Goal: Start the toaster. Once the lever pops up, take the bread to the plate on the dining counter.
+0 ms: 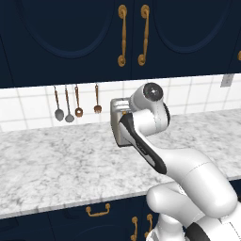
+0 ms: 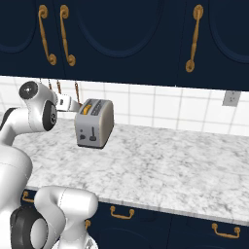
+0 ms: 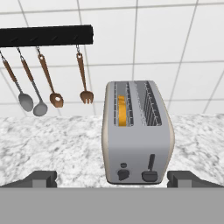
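First, with the gripper (image 3: 112,179) spread wide before the toaster (image 3: 138,131), we wait for the lever (image 3: 150,169), already down, to pop up.

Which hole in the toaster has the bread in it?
The left slot in the hand view holds the orange bread. The slot beside it, above the lever, has bare wires.
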Available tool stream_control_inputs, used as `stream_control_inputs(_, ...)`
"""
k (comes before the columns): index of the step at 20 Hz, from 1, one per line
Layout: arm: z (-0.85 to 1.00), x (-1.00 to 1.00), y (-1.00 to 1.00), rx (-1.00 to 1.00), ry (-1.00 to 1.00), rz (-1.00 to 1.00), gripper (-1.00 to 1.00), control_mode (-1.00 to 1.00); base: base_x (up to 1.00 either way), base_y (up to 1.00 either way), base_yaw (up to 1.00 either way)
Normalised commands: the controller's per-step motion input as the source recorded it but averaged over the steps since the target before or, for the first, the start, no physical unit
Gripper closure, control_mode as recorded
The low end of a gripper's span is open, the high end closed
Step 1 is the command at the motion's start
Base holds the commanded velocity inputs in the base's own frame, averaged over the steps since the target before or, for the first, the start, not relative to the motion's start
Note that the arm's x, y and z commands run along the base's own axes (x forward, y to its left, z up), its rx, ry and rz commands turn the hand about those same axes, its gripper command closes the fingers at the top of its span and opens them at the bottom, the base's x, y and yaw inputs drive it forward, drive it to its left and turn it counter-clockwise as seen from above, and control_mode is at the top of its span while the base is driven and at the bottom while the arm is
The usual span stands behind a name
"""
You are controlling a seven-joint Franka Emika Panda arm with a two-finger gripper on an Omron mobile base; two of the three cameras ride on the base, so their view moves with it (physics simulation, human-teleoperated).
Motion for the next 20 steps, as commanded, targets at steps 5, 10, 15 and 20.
stream_control_inputs(5, 0.00, 0.00, 0.00, 0.00, 0.00, 0.00, -1.00, -1.00, 0.00, 0.00, 0.00)
stream_control_inputs(10, 0.00, 0.00, 0.00, 0.00, 0.00, 0.00, -1.00, -1.00, 0.00, 0.00, 0.00)
stream_control_inputs(15, 0.00, 0.00, 0.00, 0.00, 0.00, 0.00, -1.00, -1.00, 0.00, 0.00, 0.00)
stream_control_inputs(20, 0.00, 0.00, 0.00, 0.00, 0.00, 0.00, -1.00, -1.00, 0.00, 0.00, 0.00)
